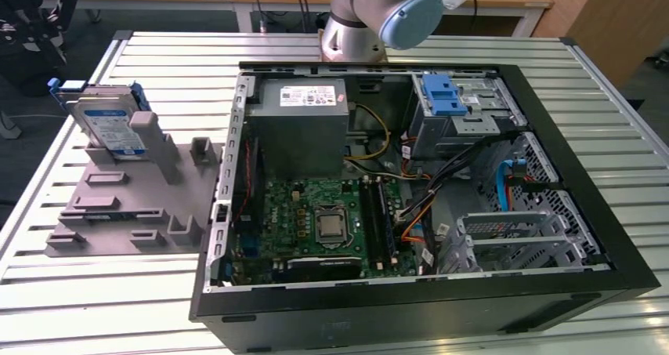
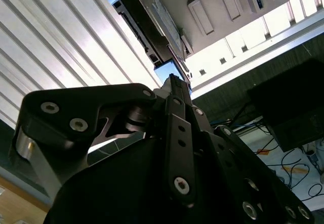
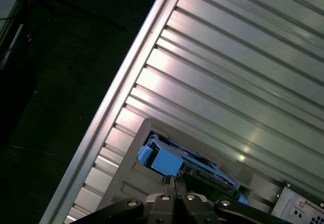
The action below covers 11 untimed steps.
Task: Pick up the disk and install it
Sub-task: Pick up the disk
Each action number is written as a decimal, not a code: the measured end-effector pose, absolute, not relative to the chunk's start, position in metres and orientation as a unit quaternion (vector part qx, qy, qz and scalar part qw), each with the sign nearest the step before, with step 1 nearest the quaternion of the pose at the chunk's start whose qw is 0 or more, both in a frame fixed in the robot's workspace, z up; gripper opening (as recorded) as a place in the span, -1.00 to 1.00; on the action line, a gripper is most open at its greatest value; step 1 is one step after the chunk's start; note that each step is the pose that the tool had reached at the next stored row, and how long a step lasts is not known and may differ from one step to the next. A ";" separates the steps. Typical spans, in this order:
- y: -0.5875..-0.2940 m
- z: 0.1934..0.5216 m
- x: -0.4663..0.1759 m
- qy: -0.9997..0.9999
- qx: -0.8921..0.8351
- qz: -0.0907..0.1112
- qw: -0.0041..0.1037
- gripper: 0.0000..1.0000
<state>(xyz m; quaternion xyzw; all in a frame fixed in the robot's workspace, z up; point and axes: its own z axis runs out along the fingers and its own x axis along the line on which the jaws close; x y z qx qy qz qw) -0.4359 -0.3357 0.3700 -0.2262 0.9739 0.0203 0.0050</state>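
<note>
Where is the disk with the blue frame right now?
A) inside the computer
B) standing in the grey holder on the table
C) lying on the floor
B: the disk stands in the grey holder, outside the open computer case, to the exterior view's left of it.

No print is coming through legibly: the white-and-blue label (image 1: pixel 115 132) on the disk (image 1: pixel 92 104) and the white sticker (image 1: pixel 310 96) on the grey box (image 1: pixel 303 139) are showing only unreadable type.
</note>
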 end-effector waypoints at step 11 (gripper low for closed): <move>-0.336 0.370 -0.436 0.970 -0.241 0.020 0.005 -0.79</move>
